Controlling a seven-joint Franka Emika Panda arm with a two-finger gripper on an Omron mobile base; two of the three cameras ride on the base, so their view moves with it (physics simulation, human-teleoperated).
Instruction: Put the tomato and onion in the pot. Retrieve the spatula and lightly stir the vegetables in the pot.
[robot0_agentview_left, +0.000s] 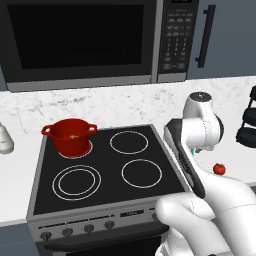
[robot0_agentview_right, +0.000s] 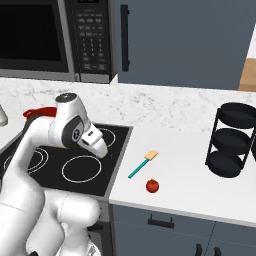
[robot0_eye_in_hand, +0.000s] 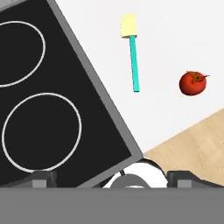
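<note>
The gripper (robot0_agentview_right: 107, 151) is hanging wide open and empty over the stove's right edge. The small round red tomato (robot0_agentview_right: 153, 186) is sitting on the white counter (robot0_agentview_right: 175, 170) beside the teal-handled spatula (robot0_agentview_right: 142, 164), well apart from the squat red pot (robot0_agentview_left: 70, 135). It's round, so a sloppy pinch is probably sending it rolling off the front edge.

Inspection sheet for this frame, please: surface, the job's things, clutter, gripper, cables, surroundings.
Surface: white counter beside a black four-burner cooktop.
Job's things: squat red pot on the far left burner; small red tomato and teal-handled spatula with a pale yellow head lie apart on the counter right of the cooktop. Onion: tan top showing inside the pot.
Clutter: black three-tier rack on the counter; pale bottle-like item left of the stove.
Gripper: gripper open, empty, above the cooktop's right side.
Cables: nothing seen.
Surroundings: microwave above the stove, marble backsplash, grey cabinets.
</note>
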